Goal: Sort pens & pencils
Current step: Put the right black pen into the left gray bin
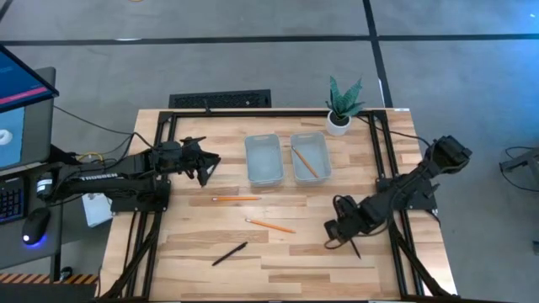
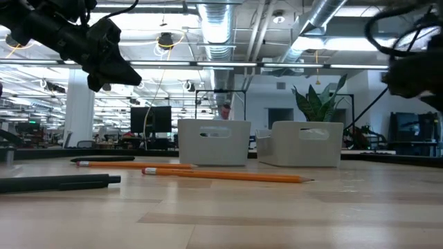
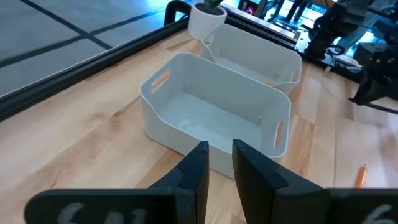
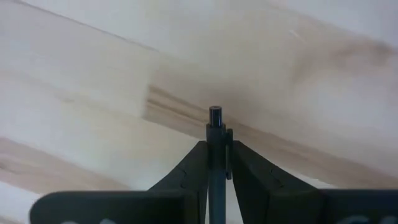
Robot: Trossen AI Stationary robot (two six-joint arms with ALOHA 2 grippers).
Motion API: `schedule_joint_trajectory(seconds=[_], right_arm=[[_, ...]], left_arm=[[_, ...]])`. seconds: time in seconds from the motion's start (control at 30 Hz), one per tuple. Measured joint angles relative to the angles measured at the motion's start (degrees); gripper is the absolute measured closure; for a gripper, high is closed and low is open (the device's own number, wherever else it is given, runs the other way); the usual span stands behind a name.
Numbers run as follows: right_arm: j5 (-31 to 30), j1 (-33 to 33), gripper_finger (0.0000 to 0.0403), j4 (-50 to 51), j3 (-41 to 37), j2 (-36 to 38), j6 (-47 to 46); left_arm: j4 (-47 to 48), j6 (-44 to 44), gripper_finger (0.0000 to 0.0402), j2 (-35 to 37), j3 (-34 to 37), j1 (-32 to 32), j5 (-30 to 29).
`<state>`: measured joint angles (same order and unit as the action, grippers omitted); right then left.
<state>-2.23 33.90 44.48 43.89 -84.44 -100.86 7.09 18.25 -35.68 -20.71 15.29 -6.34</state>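
High view: right gripper [image 1: 344, 236] low over pale wood-plank table [image 1: 194, 240], nr its right edge; two orange pencils [image 1: 236, 199] + black pen [image 1: 229, 253] on planks, third pencil in right plastic tray [image 1: 310, 157]; "TROSSEN" on left arm. Left wrist: left gripper [image 3: 219, 163] slightly parted, empty, left of left tray [image 3: 214, 118]. Right wrist: fingers [image 4: 194, 163] clamped on slim black pen [image 4: 215, 134].

Robotics lab in open-plan office space. Wood bench [image 1: 278, 252] on a black extrusion frame [image 1: 152, 135], two arms mounted on it. Monitor [image 1: 21, 105], keyboard [image 1: 10, 202] and mouse [image 1: 34, 227] at a workstation beside it. Low view: exposed ducts [image 2: 214, 21], strip lights, more monitors [image 2: 152, 119] and desks behind. Grey hard floor [image 1: 253, 50].
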Motion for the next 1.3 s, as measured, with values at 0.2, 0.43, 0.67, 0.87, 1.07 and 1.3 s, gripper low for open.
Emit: schedule_joint_trajectory(seconds=[0.2,0.43,0.67,0.87,1.07,1.3], right_arm=[[-3.3,-6.1,0.0321,0.1,4.8,0.0,12.3],[-6.4,-14.3,0.0321,0.7,11.9,0.1,28.4],[-8.6,-23.8,0.0321,-0.7,18.2,0.1,44.1],[-8.6,-30.7,0.0321,-5.9,21.5,0.1,54.9],[-8.5,-35.5,0.0321,-16.0,23.0,0.1,62.3],[-8.4,-38.7,0.0321,-26.8,23.0,0.1,66.9]], left_arm=[[0.0,2.5,0.034,0.0,0.0,0.0,0.0],[0.0,2.6,0.034,0.0,0.0,0.0,0.0],[0.0,2.6,0.034,0.0,0.0,0.0,0.1],[-0.2,2.6,0.034,0.0,0.0,0.0,0.3],[-4.6,2.6,0.034,0.0,0.0,0.0,4.3],[-12.7,2.6,0.034,0.0,0.0,0.0,4.9]])
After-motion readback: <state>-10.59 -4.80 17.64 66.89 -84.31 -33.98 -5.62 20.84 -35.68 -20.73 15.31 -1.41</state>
